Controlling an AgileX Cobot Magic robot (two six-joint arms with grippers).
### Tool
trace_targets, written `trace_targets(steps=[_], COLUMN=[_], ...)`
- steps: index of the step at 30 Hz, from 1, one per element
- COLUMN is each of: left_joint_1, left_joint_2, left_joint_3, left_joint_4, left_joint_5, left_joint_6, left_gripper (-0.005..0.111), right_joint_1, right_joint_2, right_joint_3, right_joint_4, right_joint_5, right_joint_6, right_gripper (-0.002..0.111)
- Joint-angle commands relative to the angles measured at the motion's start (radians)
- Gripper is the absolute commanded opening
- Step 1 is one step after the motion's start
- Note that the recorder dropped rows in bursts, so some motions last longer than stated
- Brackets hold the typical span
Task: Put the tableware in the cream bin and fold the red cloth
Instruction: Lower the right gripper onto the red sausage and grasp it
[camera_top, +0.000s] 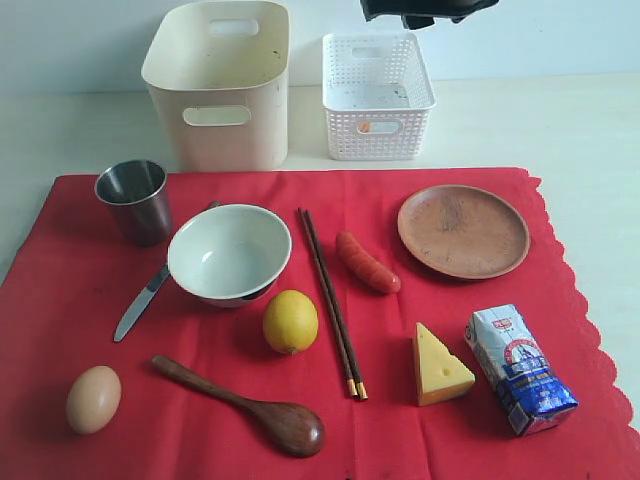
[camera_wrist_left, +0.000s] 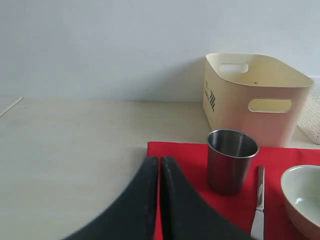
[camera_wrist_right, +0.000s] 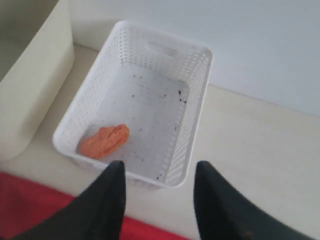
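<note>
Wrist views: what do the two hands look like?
Both the left hand and the right hand have two matte black fingers, broad at the base and curving to narrow rounded tips. No markings or cables show. The exterior view shows only a black piece of arm.

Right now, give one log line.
left gripper shut; right gripper open; orange food in white lattice basket; steel cup, white bowl, brown plate on red cloth

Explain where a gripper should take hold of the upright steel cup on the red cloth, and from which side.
Probably the rim of the shiny steel cup, from above: it stands upright, mouth open, so one finger can go inside the thin wall and one outside. The left gripper, shut, is nearest.
</note>
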Motion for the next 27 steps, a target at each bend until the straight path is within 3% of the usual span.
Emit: trace_targets(steps=[1, 6, 15, 21, 27], left_joint_1=[0.003, 0.003, 0.003, 0.003, 0.003], left_joint_2=[-0.007, -0.007, -0.007, -0.007, -0.007], left_joint_3=[-0.001, -0.001, -0.001, -0.001, -0.001], left_joint_4=[-0.006, -0.006, -0.006, -0.006, -0.006], left_joint_5=[0.000, 0.000, 0.000, 0.000, 0.000], left_joint_6=[0.000, 0.000, 0.000, 0.000, 0.000], left_gripper=[0.004, 0.004, 0.004, 0.004, 0.004], right_joint_1=[0.034, 0.086, 0.197, 0.213, 0.213], right_joint_2=[-0.027, -0.030, -0.085, -0.129, -0.131], right_joint_3=[-0.006, 0.002, 0.186, 0.395, 0.512], right_joint_4=[0.160, 0.192, 0.192, 0.212, 0.273], right_joint_5=[0.134, 0.235, 0.219, 0.028, -0.051], right_joint_6=[-0.192, -0.198, -0.198, -0.182, -0.182], right_gripper=[0.018, 0.000, 0.000, 0.000, 0.000])
